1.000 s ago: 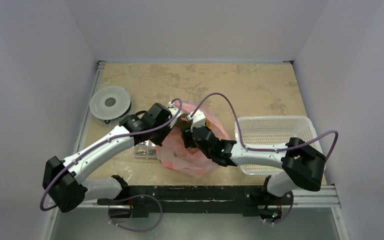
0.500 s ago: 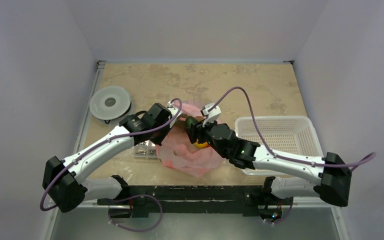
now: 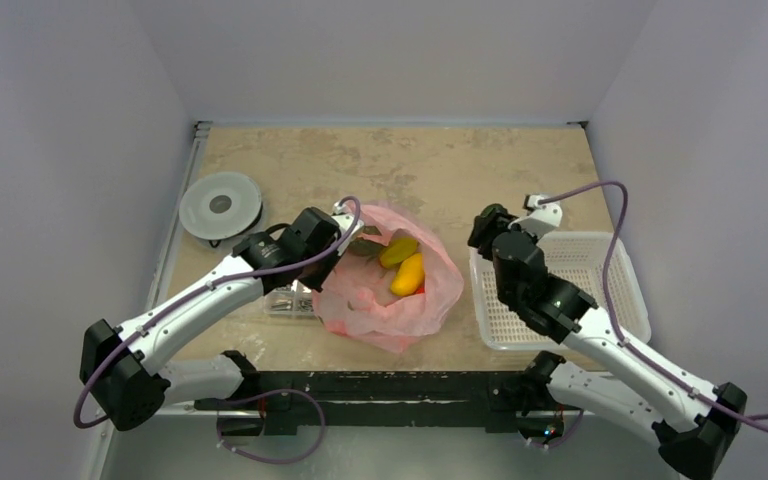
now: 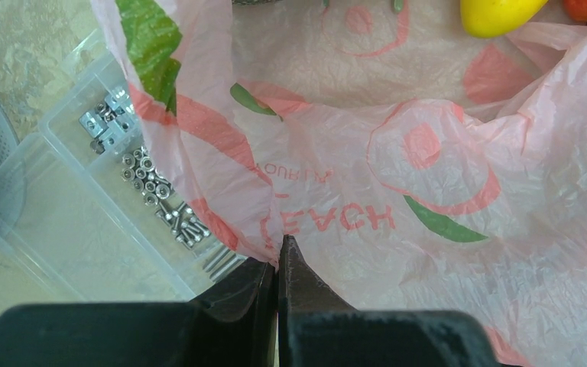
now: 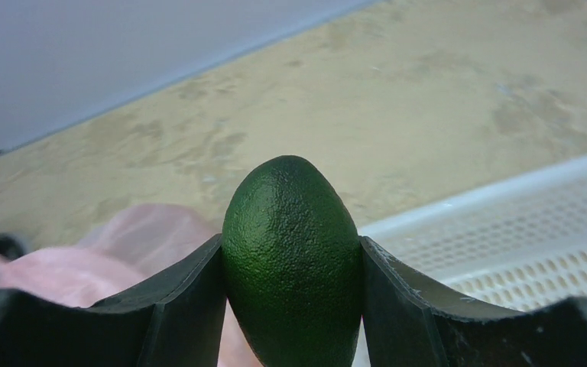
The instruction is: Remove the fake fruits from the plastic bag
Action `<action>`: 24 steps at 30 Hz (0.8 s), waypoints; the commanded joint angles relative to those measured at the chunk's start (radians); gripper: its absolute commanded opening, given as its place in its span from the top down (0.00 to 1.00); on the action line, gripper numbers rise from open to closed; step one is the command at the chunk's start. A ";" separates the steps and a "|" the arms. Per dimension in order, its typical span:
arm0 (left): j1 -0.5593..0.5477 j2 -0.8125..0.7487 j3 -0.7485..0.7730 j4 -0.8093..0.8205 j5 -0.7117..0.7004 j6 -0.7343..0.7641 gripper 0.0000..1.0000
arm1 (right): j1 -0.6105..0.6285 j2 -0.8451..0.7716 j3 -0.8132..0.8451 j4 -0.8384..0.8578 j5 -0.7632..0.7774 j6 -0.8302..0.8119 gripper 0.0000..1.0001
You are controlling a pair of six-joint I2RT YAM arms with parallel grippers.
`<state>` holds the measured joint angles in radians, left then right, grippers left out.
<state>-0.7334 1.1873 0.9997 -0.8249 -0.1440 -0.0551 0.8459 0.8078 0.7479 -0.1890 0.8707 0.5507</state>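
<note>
The jaws of the right gripper [image 5: 291, 248] stand partly apart and clamp a dark green oval fruit [image 5: 290, 222] between them, one black finger [image 5: 187, 298] pressed to each side of it, its pointed end rising above the fingertips. In the overhead view the right gripper [image 3: 487, 225] is near the far left corner of the white basket [image 3: 570, 260], apart from the pink plastic bag [image 3: 380, 300]. From the wrist, the bag shows low on the left and the basket's rim [image 5: 504, 183] on the right, with bare table [image 5: 367, 99] beyond the fruit. The jaws of the left gripper [image 4: 278, 256] are closed tight on a fold of the bag's thin edge [image 4: 275, 229], the plastic bunching up from between the tips. Overhead, the left gripper [image 3: 345, 235] sits at the bag's far left rim, and the mouth gapes wide toward the camera. Inside the bag lie two yellow fruits side by side: a greenish-yellow one [image 3: 398, 250] farther from the arms and a deeper yellow one [image 3: 408, 274] nearer, touching or nearly so. A small patch of red [image 3: 421, 288] shows just beside the nearer one; what it is cannot be told. From the left wrist, one yellow fruit [image 4: 497, 11] peeks in at the top edge. A clear box of small metal parts [image 4: 122, 191] lies against the bag's left side, and a round grey disc [image 3: 221, 205] rests at the table's left edge.
</note>
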 commanded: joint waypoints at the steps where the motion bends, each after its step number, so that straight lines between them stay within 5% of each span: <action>1: -0.015 -0.017 -0.006 0.028 -0.019 0.024 1.00 | -0.211 -0.013 -0.050 -0.291 -0.076 0.316 1.00; 8: -0.021 -0.013 -0.003 0.027 -0.022 0.027 1.00 | -0.558 -0.041 -0.263 -0.254 -0.406 0.417 1.00; 13: -0.021 -0.022 -0.006 0.032 -0.021 0.029 1.00 | -0.603 0.051 -0.303 -0.199 -0.483 0.452 0.96; 15: -0.020 -0.022 -0.003 0.034 -0.023 0.031 1.00 | -0.602 0.078 -0.312 -0.184 -0.490 0.456 0.84; 20: -0.020 0.022 0.096 -0.012 0.017 0.036 1.00 | -0.602 0.032 -0.346 -0.138 -0.504 0.415 0.28; 24: -0.021 0.074 0.141 -0.008 0.014 0.101 1.00 | -0.603 -0.067 -0.348 -0.143 -0.471 0.359 0.04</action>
<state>-0.7486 1.2285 1.0718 -0.8555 -0.1387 -0.0231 0.2474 0.8265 0.3931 -0.3798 0.3771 0.9569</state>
